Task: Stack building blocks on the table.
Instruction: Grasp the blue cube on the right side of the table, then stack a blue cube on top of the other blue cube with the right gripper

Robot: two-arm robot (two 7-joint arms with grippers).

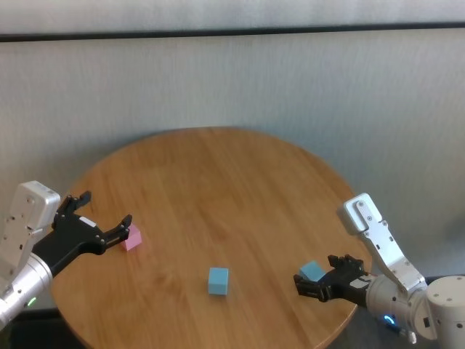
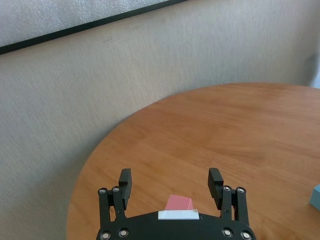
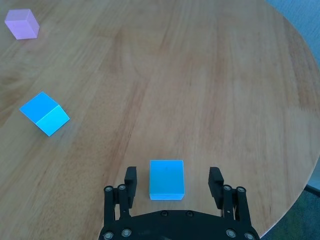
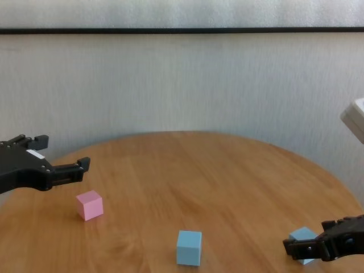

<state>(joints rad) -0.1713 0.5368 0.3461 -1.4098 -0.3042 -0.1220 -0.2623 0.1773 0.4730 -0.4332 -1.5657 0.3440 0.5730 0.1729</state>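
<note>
The round wood-grain table (image 1: 218,182) holds three cubes. The pink cube (image 1: 131,238) lies at the left. My left gripper (image 1: 107,209) is open and hovers above and to the left of it. In the left wrist view the pink cube (image 2: 180,204) shows partly under the palm, below the open left gripper (image 2: 170,177). One light blue cube (image 1: 218,281) lies near the front middle, on its own. The other light blue cube (image 1: 312,272) lies at the front right. My right gripper (image 3: 173,174) is open, low at the table, with this cube (image 3: 166,179) between its fingers with gaps on both sides.
The table's front right edge (image 3: 295,195) runs close beside the right gripper. A pale wall (image 4: 182,85) with a dark strip stands behind the table.
</note>
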